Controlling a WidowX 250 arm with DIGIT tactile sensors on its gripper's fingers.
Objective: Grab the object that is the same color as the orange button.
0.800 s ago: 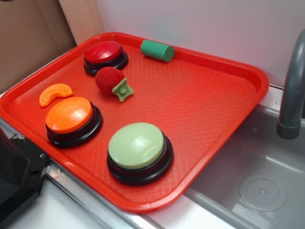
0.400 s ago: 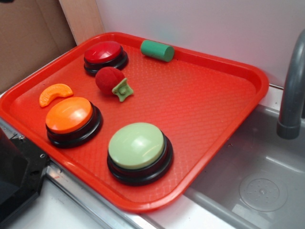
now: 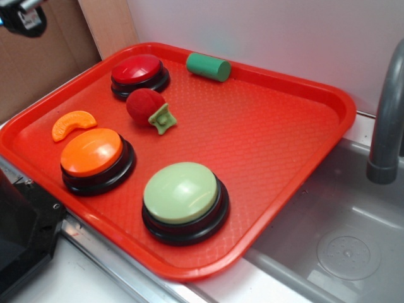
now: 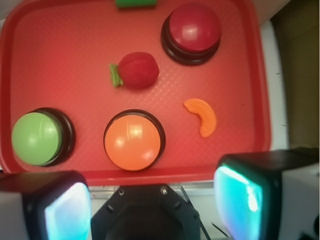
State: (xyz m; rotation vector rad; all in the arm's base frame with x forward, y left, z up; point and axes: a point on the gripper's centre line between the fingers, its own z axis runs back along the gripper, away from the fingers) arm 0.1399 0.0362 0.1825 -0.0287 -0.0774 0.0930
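The small orange crescent segment (image 3: 74, 124) lies on the red tray (image 3: 271, 132) near its left edge, just behind the orange button (image 3: 92, 153). In the wrist view the segment (image 4: 202, 116) is right of the orange button (image 4: 134, 140). My gripper (image 4: 152, 205) is open and empty, high above the tray's near edge; its two wide pads (image 4: 237, 200) frame the bottom of the wrist view. In the exterior view only a small part of the gripper (image 3: 22, 16) shows at the top left corner.
A red button (image 3: 139, 71), a pale green button (image 3: 182, 194), a red fuzzy ball with green stem (image 3: 148, 108) and a green cylinder (image 3: 208, 67) also sit on the tray. A sink basin (image 3: 341, 240) and grey faucet (image 3: 385, 126) are at the right. A black base (image 3: 22, 233) is at the lower left.
A part of the gripper has come into the exterior view at the top left corner. The objects on the tray have not moved.
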